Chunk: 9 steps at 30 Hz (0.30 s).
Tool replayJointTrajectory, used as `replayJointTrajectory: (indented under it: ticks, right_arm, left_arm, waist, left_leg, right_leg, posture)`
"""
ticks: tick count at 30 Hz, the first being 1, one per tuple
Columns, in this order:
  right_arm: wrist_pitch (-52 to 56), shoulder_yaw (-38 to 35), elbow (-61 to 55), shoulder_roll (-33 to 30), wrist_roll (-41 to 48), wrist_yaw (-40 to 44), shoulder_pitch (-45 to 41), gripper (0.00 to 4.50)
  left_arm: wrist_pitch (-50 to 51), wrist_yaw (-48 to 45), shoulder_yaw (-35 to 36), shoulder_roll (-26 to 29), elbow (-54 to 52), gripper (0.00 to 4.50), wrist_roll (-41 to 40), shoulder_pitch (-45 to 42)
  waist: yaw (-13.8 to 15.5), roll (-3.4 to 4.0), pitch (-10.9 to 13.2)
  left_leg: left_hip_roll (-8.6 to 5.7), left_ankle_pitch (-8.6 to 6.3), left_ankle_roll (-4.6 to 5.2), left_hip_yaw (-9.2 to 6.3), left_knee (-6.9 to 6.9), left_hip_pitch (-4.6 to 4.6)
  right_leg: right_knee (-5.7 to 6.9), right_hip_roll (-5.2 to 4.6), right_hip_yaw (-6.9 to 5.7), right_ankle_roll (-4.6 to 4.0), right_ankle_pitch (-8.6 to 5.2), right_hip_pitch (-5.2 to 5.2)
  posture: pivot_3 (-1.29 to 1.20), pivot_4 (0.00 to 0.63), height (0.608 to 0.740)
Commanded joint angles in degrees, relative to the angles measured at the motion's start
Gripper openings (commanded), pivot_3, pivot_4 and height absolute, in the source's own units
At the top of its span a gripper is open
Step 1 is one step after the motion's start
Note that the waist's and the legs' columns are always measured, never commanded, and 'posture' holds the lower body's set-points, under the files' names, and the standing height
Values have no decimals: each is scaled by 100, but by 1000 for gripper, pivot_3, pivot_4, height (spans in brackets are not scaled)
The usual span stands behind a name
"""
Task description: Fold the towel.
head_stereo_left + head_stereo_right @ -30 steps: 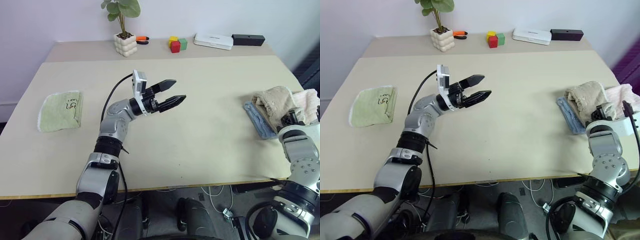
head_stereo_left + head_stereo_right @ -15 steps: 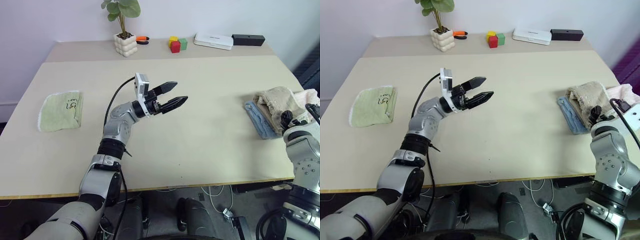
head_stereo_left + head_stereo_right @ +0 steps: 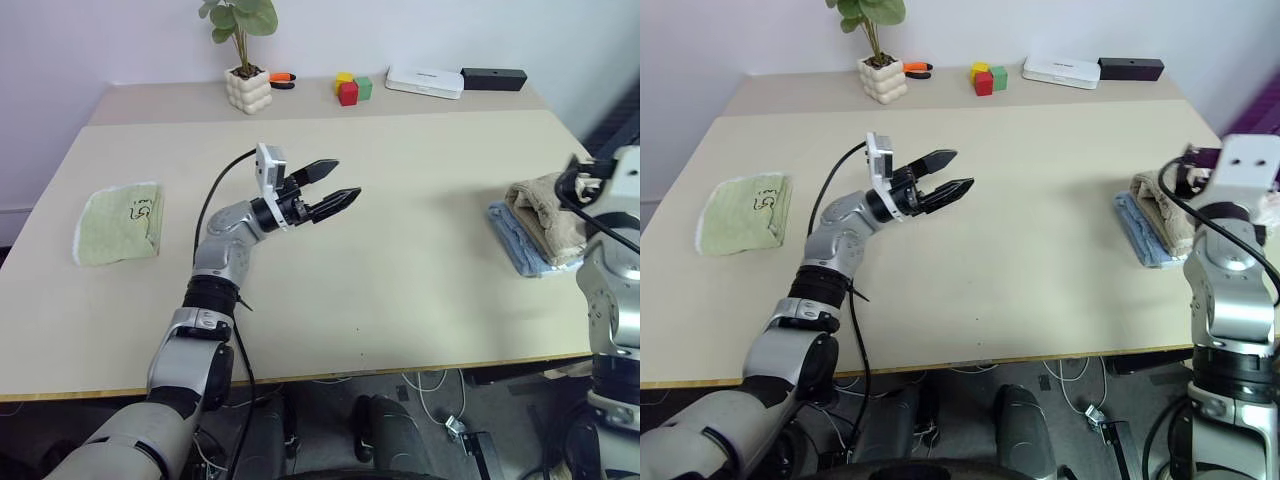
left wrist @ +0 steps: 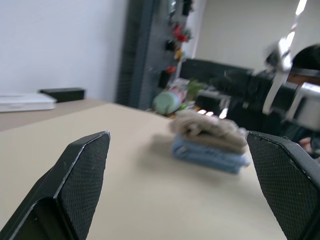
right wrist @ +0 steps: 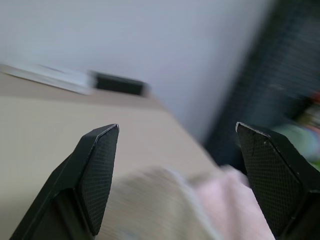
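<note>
Right gripper [image 5: 172, 175] just lifted off the towel [image 3: 545, 205], jaws now spread, empty (towel below them, unfolded); left gripper [image 3: 330, 186] spread, idle.

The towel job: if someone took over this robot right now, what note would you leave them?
Left gripper: open, empty, held above mid-table.
Right gripper: open, empty, raised over the pile at the table's right edge.
Beige towel: bunched on top of the blue towel, pink cloth beside it. Green towel lies at the left.
Done: blue towel visibly folded.
Left: pick up the beige towel, spread it, fold it.
</note>
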Motion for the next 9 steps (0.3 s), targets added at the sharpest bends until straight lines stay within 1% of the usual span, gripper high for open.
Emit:
replayJointTrajectory:
  ticks: [1, 3, 4, 6, 9]
  right_arm:
    - [119, 667, -461, -102, 940, 2256, -19, 3807]
    - [-71, 1258, -1168, -468, 1136, 3694, 431, 3807]
    - [-101, 1363, -1350, -600, 1258, 4168, 593, 3807]
    - [-70, 1361, -1356, -652, 1365, 4484, 629, 3807]
    - [-207, 1273, -963, -670, 1393, 4971, 449, 3807]
  left_arm:
    - [-74, 25, 235, 342, -528, 4500, -51, 217]
    - [-141, -67, 342, 631, -817, 4500, -77, 512]
    - [-126, -112, 386, 757, -975, 4500, -112, 655]
    - [-66, -178, 425, 908, -1116, 4500, -183, 784]
    - [86, -533, 475, 1372, -1615, 4500, -269, 1302]
  waist:
    - [5, 0, 0]
    - [7, 0, 0]
    - [-2, 0, 0]
    - [4, -1, 2]
    - [22, -7, 4]
  left_leg:
    - [0, 0, 0, 0, 2, 0]
    - [1, 0, 0, 0, 0, -1]
    - [4, 0, 0, -3, -3, -1]
    - [7, -1, 0, -8, -4, 0]
    - [1, -4, 6, -5, 21, -1]
  right_leg:
    - [0, 0, 0, 0, 0, 2]
    - [-2, 0, -2, 1, 0, 2]
    - [-2, 0, -2, 3, -5, 1]
    - [-2, 0, -3, 3, -11, 1]
    - [-1, -9, -4, 3, -9, 10]
  posture:
    - [0, 150, 740]
    - [0, 150, 740]
    - [0, 150, 740]
    - [0, 150, 740]
    - [0, 150, 740]
